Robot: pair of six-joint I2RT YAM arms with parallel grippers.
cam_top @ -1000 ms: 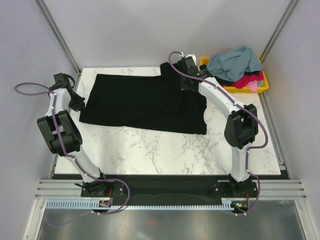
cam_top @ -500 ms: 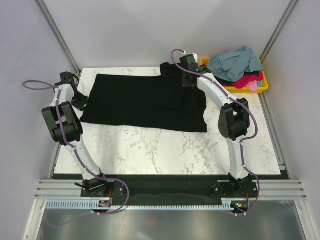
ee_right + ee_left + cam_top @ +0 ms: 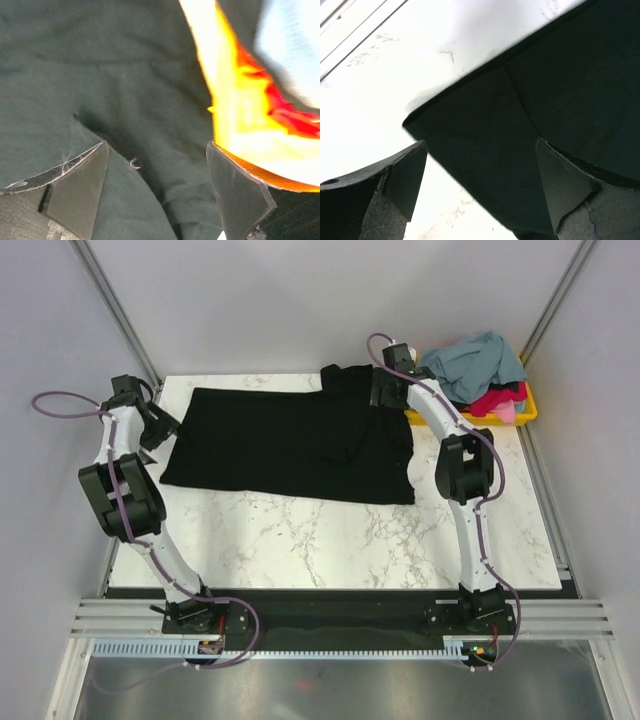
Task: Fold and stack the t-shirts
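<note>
The left gripper (image 3: 480, 150) hangs with its jaws spread wide and empty over the left hem corner of the black t-shirt (image 3: 290, 445). Bare marble table (image 3: 330, 540) lies beyond that edge. The right gripper (image 3: 157, 150), likewise spread and holding nothing, hovers over the shirt's rumpled far right corner, just beside the yellow bin (image 3: 528, 405). The bin's wall shows blurred and glaring, probably smooth plastic. The black t-shirt lies mostly flat, soft and matte, across the table's far half. A grey-blue shirt (image 3: 470, 360), a magenta-red shirt (image 3: 495, 400) and a pink shirt (image 3: 505, 413) heap loosely in the bin.
</note>
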